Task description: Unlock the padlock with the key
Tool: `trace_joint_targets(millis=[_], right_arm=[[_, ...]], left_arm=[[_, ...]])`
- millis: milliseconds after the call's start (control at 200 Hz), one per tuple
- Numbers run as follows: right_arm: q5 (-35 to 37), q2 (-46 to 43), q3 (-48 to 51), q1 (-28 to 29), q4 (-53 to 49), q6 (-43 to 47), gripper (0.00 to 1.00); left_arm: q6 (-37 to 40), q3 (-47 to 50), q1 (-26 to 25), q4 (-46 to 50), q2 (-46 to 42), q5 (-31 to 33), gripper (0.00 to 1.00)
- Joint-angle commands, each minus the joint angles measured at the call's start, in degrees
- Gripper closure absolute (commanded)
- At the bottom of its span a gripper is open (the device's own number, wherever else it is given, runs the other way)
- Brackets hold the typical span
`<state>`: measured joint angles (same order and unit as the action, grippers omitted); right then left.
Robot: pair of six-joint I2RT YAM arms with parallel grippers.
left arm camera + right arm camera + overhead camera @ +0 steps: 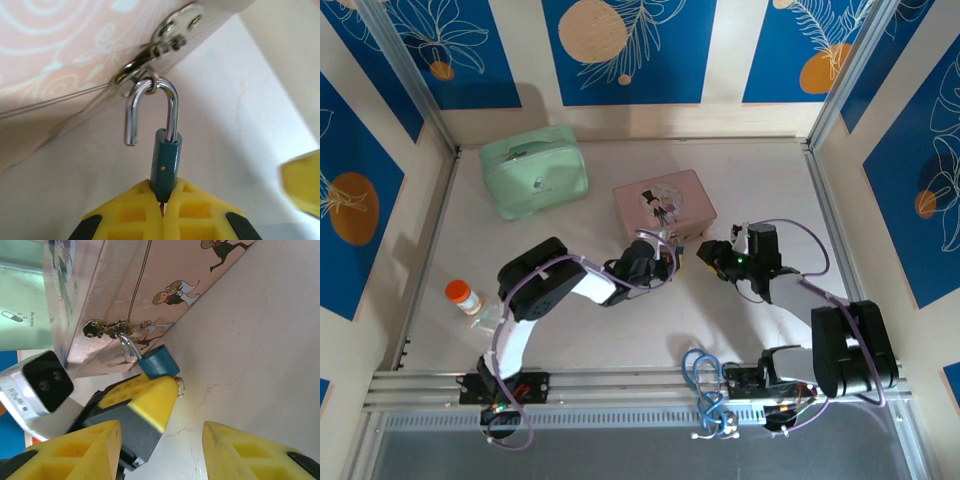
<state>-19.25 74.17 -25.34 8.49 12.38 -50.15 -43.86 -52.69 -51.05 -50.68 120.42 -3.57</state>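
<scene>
The blue padlock (165,167) hangs from the clasp (165,30) of the pink tin (663,203). Its silver shackle (150,107) stands open, one leg free of the body. My left gripper (162,200) is shut on the key at the lower end of the padlock body. In the right wrist view the padlock (159,362) sits above the left fingers (145,400), and a small silver ring (180,387) pokes out beside them. The key is hidden between the fingers. My right gripper (162,450) hangs open and empty just to the right of the lock.
A mint green pouch (534,170) lies at the back left. An orange-capped bottle (463,296) stands near the left wall. Blue cables (705,380) loop by the arm bases. The right fingertip (300,182) shows at the edge of the left wrist view.
</scene>
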Motion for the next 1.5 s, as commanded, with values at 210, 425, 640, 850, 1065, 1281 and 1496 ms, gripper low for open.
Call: trace_joint_targets(millis=[210, 425, 640, 850, 1065, 1281, 1496], right_arm=[[-12.94, 15.27, -2.19, -3.43, 22.87, 0.85, 0.55], [-20.64, 22.91, -3.64, -4.02, 32.63, -0.08, 0.55], [-22.85, 25.25, -4.92, -1.70, 35.34, 0.46, 0.54], [-22.58, 27.40, -5.18, -0.64, 37.48, -1.36, 0.55], [-20.18, 27.63, -5.04, 0.48, 35.84, -2.12, 0.55], [-18.68, 30.22, -4.95, 0.59, 41.40, -6.53, 0.63], [-17.35, 32.02, -4.69, 0.86, 44.86, -8.90, 0.74]], left_arm=[[-8.52, 3.16, 3.95, -20.80, 4.56, -16.96, 1.00], [-13.27, 4.51, 5.58, -27.43, 7.28, -18.76, 1.00], [-13.25, 4.27, 6.14, -26.85, 7.27, -19.45, 1.00], [-14.63, 3.56, 6.48, -26.86, 7.83, -19.85, 1.00], [-14.64, 2.79, 6.75, -25.63, 7.63, -21.14, 1.00], [-15.17, 2.32, 6.72, -25.61, 7.90, -22.51, 1.00], [-15.26, 2.16, 6.72, -24.79, 8.09, -23.11, 1.00]])
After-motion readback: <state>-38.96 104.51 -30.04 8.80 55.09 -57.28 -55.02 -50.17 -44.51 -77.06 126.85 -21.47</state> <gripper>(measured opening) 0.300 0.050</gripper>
